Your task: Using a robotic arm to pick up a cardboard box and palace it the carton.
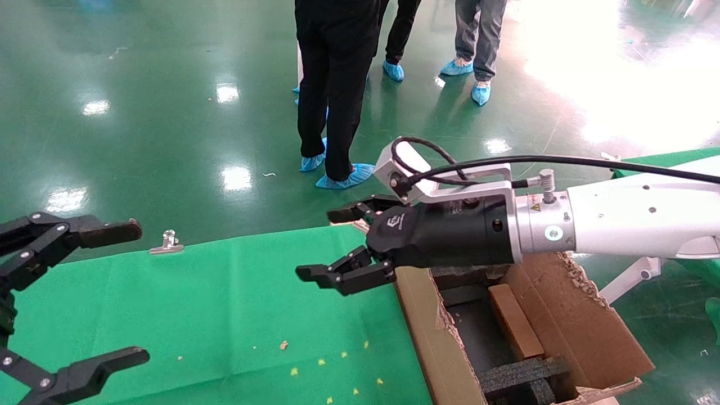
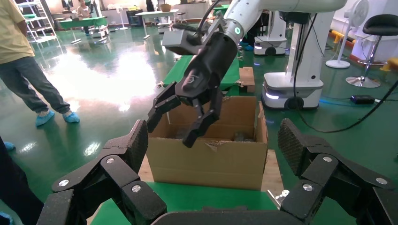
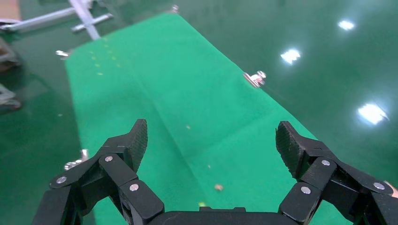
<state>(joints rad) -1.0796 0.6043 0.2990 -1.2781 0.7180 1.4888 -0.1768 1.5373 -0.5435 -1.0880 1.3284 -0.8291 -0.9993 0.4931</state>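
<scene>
The carton (image 1: 433, 332) stands at the right end of the green table, flaps ragged, with black foam (image 1: 523, 374) inside. The small flat cardboard box (image 1: 513, 322) lies inside it, against the right wall. My right gripper (image 1: 323, 244), on the white arm, is open and empty; it hangs above the carton's left edge and points left over the cloth. The right wrist view shows it (image 3: 212, 136) open over bare green cloth. My left gripper (image 1: 84, 292) is open and empty at the table's left end. The left wrist view shows it (image 2: 213, 140) facing the carton (image 2: 206, 159) and the right gripper (image 2: 171, 131).
The green cloth table (image 1: 225, 315) carries a few small crumbs. A metal clip (image 1: 167, 242) sits on its far edge. People in blue shoe covers (image 1: 332, 84) stand on the green floor behind. Another robot base (image 2: 291, 89) stands beyond the carton.
</scene>
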